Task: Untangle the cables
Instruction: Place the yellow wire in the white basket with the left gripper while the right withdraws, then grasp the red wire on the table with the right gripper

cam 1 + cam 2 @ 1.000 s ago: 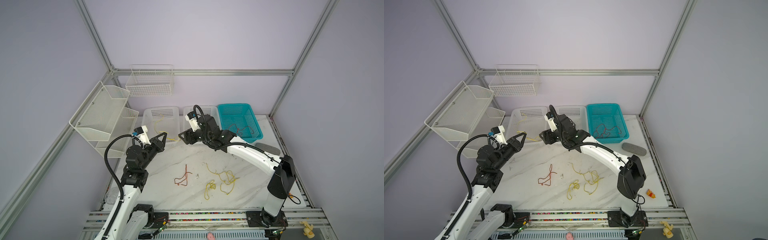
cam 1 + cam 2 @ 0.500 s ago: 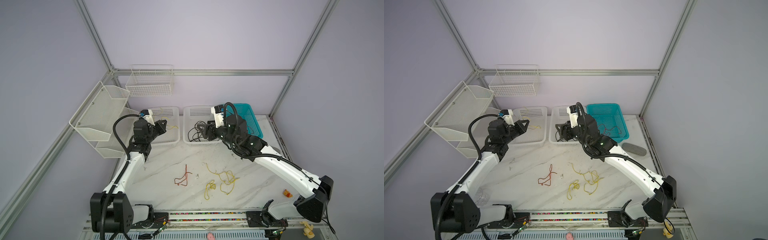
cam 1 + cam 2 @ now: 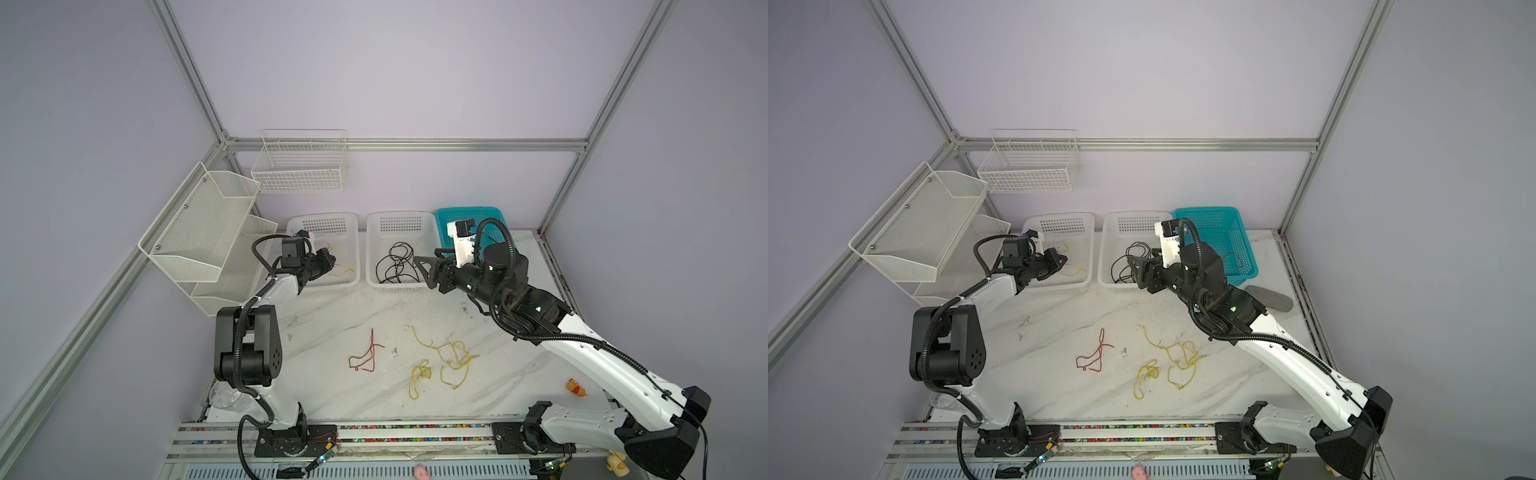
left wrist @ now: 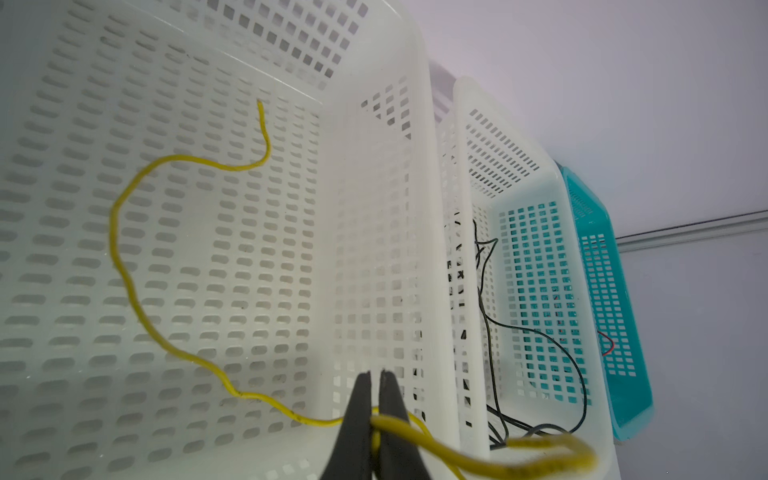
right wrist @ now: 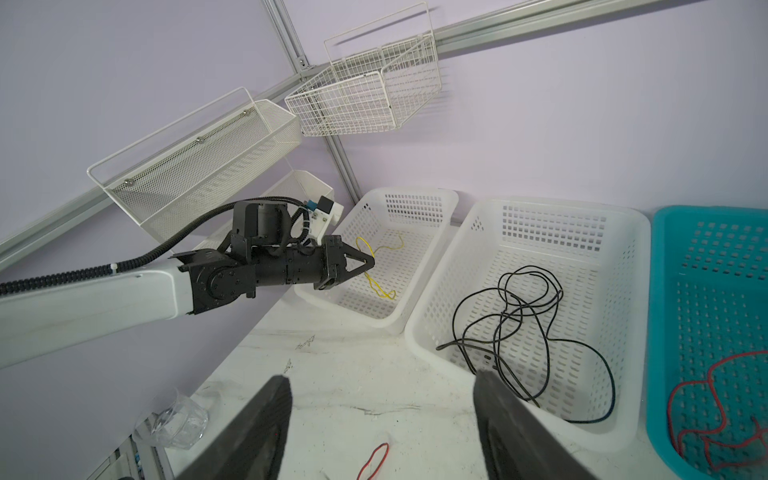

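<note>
The left gripper (image 4: 376, 376), a pair of black tapered jaws pressed together, pinches a thin yellow plastic-coated wire (image 4: 120, 268). The wire's free length curls in a loose loop across the slotted floor of a white perforated plastic basket (image 3: 322, 219) at the table's eleven o'clock. The white left arm is folded sharply at the elbow, its forearm reaching level over that basket's near rim. The right gripper (image 3: 422, 272) holds nothing, its jaws spread wide above the near corner of a second white perforated basket (image 3: 401, 217) at twelve o'clock, where a long black wire (image 3: 397, 264) lies in slack coils. The right arm stretches high from the five o'clock corner. A teal plastic basket (image 3: 1208, 211) at one o'clock holds a red wire (image 5: 670, 409). Near the middle of the glossy white marble-patterned tabletop (image 3: 332, 316), toward six o'clock, lie a kinked red-orange wire (image 3: 372, 349) and a knotted tangle of yellow wires (image 3: 453, 357), just apart. Matte lilac walls framed in aluminium profile carry white wire-mesh shelves (image 3: 208, 224) at ten o'clock.
</note>
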